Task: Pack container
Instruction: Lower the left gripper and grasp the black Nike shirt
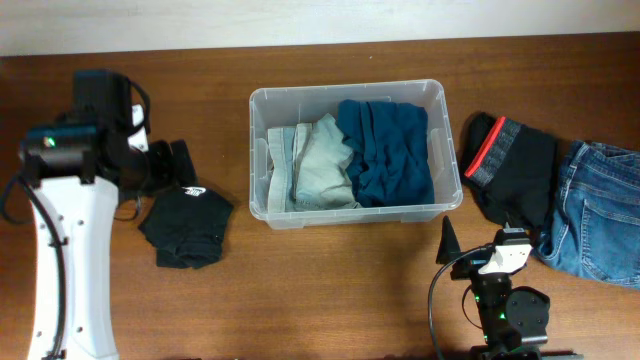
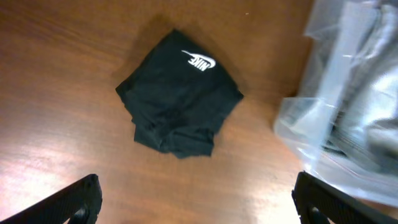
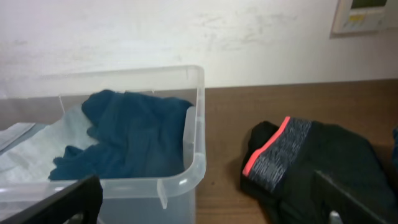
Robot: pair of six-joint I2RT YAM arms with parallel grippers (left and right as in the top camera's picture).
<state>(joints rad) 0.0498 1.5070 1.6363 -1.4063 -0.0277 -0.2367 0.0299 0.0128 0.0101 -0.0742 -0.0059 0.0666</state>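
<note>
Left wrist: left fingers (image 2: 69,203) wide apart, empty; right fingers (image 3: 59,203) likewise.

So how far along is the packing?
Done: a blue garment and a pale grey-green garment lie in the container. In hand: nothing; both arms' jaws stand open, the left near the black Nike garment. Left, likely: that one, the black garment with the coral waistband and the jeans, all on the table.

We see a clear, glossy plastic container (image 1: 350,216) on a smooth, faintly shiny wooden tabletop (image 1: 330,290); the black garment (image 1: 188,225) at left is matt cloth, the jeans (image 1: 600,220) coarse denim.
</note>
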